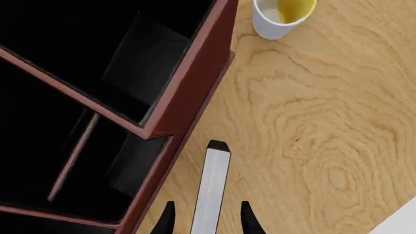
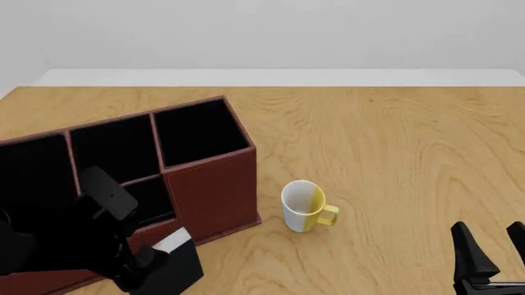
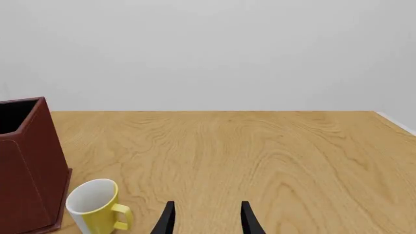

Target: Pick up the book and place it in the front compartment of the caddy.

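We see even, diffuse, bright light in all three views, with no glare and only faint shadows on the pale wood-grain table (image 2: 394, 153). The black-lined reddish-brown leather-look caddy (image 2: 209, 187) has featureless dark compartments. Edges are sharp and undistorted.

Left arm is hunched low at the near-left, its left gripper (image 1: 204, 219) open around the book (image 1: 211, 187) (seen edge-on), not gripping it. Right gripper (image 2: 490, 249) sits at the near-right, fingers apart, holding nothing.
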